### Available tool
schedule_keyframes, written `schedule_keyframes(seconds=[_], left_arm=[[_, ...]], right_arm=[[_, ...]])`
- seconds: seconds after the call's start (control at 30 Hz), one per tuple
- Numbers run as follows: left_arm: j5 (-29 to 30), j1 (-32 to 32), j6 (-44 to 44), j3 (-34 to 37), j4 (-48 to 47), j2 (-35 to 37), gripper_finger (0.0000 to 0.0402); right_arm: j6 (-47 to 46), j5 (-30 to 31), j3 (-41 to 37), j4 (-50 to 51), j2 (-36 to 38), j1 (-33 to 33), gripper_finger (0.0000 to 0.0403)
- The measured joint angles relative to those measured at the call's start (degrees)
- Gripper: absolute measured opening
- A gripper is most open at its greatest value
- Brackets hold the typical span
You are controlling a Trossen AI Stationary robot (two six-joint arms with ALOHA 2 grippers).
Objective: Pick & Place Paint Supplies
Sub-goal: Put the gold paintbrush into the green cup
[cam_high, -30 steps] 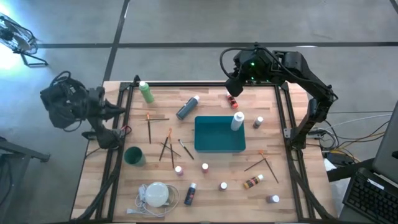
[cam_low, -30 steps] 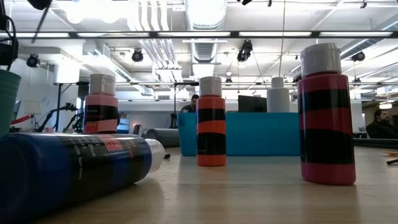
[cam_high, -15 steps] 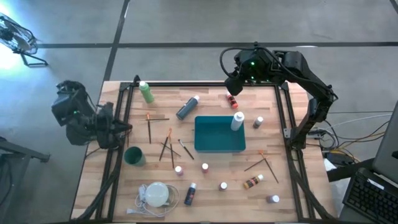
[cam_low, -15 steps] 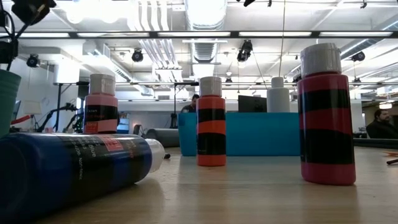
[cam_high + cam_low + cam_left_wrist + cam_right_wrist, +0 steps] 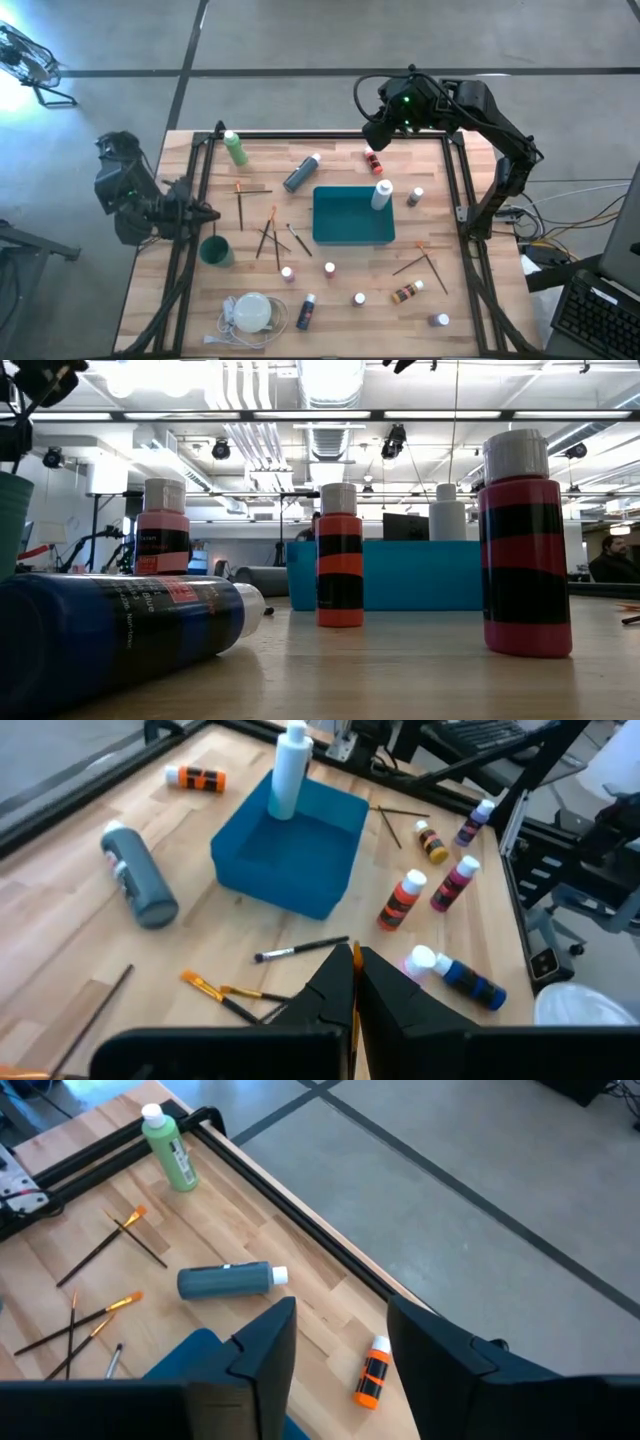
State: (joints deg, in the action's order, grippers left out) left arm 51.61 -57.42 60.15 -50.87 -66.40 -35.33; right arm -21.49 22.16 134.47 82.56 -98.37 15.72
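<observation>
While poised above the small orange-and-black white-capped paint bottle [image 5: 373, 163] beyond the teal rectangular tray [image 5: 352, 216]: right gripper [image 5: 378, 136] parted, empty; left gripper [image 5: 203, 213] pinched together, beside tray's left.

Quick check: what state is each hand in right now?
Left hand: closed on a paintbrush, at the table's left edge.
Right hand: open, empty, above the small orange bottle near the far edge.

Left gripper [image 5: 205, 212] sits at the table's left edge, fingers pressed together, holding a paintbrush; right gripper [image 5: 373, 139] hangs over the far edge, fingers parted and empty.
</observation>
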Motion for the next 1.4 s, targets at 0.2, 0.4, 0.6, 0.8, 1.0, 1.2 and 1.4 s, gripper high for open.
schedule_keyframes(seconds=[0.2, 0.4, 0.6, 0.8, 1.0, 1.2, 1.4], left_arm=[[3.02, -3.43, 4.54, 3.23, 1.78, 0.07, 0.0005], [4.0, -5.42, 9.02, 5.66, 0.86, 0.04, 0.0005], [3.01, -5.74, 11.02, 7.8, 0.86, 0.05, 0.0005], [4.05, -7.8, 11.58, 8.58, 0.82, 0.09, 0.0005], [11.44, -13.2, 12.42, 7.71, 1.12, 0.11, 0.0005], [16.39, -18.71, 13.99, 6.66, -1.35, 0.06, 0.0005], [15.55, -19.05, 21.02, 7.93, -6.92, -0.42, 0.0005]], right_arm=[[0.01, -0.17, 0.0, -0.02, 0.0, 1.1, 0.0144], [0.02, -0.3, 0.0, -0.02, 0.02, 1.23, 0.0142], [0.0, -0.3, -0.02, -0.02, 0.02, 1.21, 0.016], [0.02, -0.3, -0.02, -0.02, 0.02, 1.21, 0.0174], [0.02, -0.29, -0.01, -0.02, 0.02, 1.21, 0.018], [-0.02, -1.34, -0.01, -0.03, 0.02, 1.83, 0.017], [-0.17, -1.53, -0.02, -0.02, 0.04, 1.93, 0.0158]])
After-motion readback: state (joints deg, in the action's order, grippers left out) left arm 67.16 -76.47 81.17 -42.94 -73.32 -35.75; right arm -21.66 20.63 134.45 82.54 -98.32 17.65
